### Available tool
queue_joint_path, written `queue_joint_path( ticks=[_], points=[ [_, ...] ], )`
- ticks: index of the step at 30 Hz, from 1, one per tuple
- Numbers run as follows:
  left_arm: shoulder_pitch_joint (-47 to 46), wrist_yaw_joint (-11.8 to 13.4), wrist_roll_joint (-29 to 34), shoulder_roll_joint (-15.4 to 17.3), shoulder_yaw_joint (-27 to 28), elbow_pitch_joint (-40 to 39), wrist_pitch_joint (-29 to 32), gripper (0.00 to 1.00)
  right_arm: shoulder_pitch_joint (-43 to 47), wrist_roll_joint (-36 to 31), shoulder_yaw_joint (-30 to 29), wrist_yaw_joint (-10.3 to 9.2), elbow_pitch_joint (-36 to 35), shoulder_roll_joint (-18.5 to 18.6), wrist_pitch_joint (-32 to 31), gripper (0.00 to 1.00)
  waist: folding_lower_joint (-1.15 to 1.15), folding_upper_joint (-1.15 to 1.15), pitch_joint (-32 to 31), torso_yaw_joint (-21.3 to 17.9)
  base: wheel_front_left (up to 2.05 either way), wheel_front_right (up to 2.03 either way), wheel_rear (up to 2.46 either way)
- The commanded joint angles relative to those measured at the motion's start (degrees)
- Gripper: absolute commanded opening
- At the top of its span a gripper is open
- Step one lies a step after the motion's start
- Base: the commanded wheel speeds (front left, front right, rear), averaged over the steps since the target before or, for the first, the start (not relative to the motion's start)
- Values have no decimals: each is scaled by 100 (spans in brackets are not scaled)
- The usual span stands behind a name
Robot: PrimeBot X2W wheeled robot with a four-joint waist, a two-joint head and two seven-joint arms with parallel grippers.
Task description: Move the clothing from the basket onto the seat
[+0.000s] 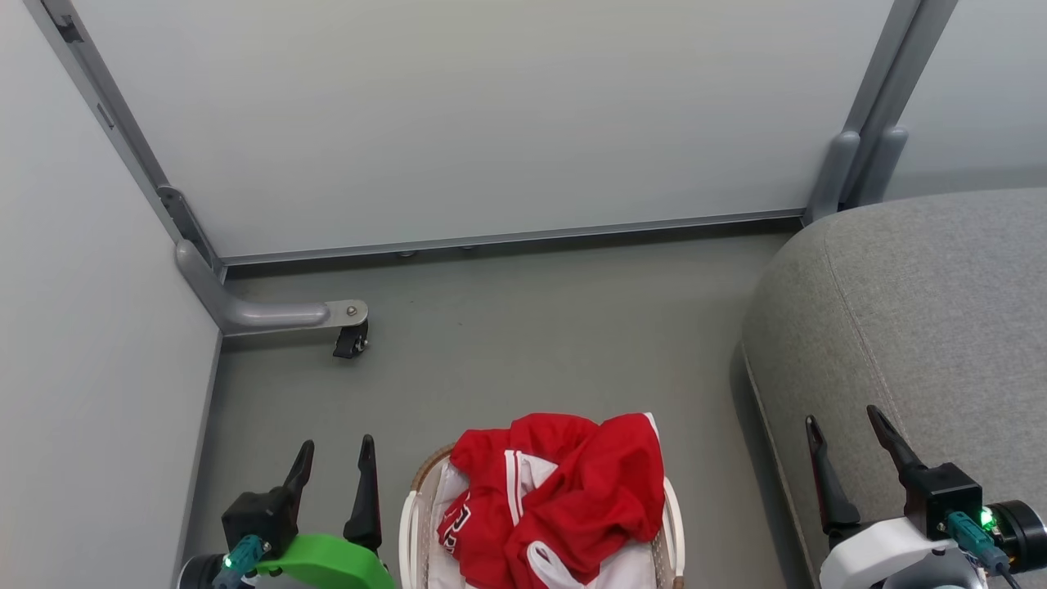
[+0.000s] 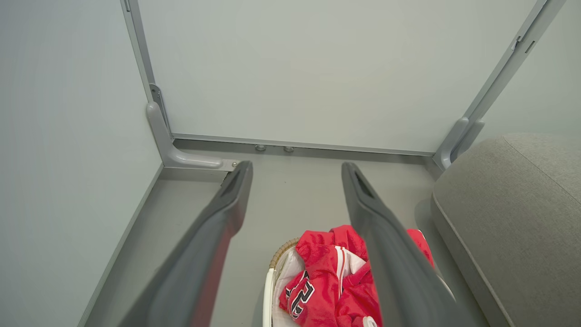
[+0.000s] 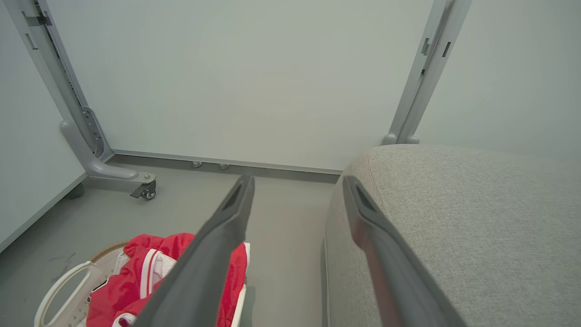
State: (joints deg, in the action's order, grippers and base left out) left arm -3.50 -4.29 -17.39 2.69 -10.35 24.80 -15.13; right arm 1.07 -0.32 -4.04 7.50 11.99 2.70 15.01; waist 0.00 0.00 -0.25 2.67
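Note:
The red clothing (image 1: pixel 564 491) with white stripes and lettering lies bunched in the white basket (image 1: pixel 411 515) at the bottom centre of the head view. The clothing (image 2: pixel 327 281) and basket rim (image 2: pixel 268 295) also show in the left wrist view, and the clothing (image 3: pixel 136 277) and basket (image 3: pixel 59 290) in the right wrist view. The grey seat (image 1: pixel 924 327) fills the right side. My left gripper (image 1: pixel 335 462) stands open left of the basket, holding nothing. My right gripper (image 1: pixel 842 429) stands open over the seat's left side, holding nothing.
Pale partition panels close off the back and left. A grey panel foot with a small black caster (image 1: pixel 350 339) juts onto the floor at the back left. Grey floor (image 1: pixel 532 335) lies between the basket, the panels and the seat.

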Motion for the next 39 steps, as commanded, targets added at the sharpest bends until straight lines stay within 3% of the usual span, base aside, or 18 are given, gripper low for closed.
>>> queue_joint_path(
  ticks=[1, 26, 34, 39],
  points=[
    [-57, 26, 29, 36, -2, 27, -4, 100, 76, 27, 6, -2, 20, 34, 26, 100, 0, 0, -5, 0, 0, 0, 0],
    [-106, -25, 189, 34, -195, 76, -4, 100, 67, 8, 16, -2, -170, 35, 26, 100, 0, 0, 130, -44, 0, 0, 0],
    [-698, -25, 221, 34, -463, 345, -3, 100, -238, -33, 104, -2, -271, 35, 24, 100, 0, 0, 799, -200, 0, 0, 0],
    [-1283, 48, 254, 35, -681, 992, -2, 100, -549, -82, 215, -2, -335, 32, 20, 100, 0, 0, 1359, -374, 0, 0, 0]
  ],
)
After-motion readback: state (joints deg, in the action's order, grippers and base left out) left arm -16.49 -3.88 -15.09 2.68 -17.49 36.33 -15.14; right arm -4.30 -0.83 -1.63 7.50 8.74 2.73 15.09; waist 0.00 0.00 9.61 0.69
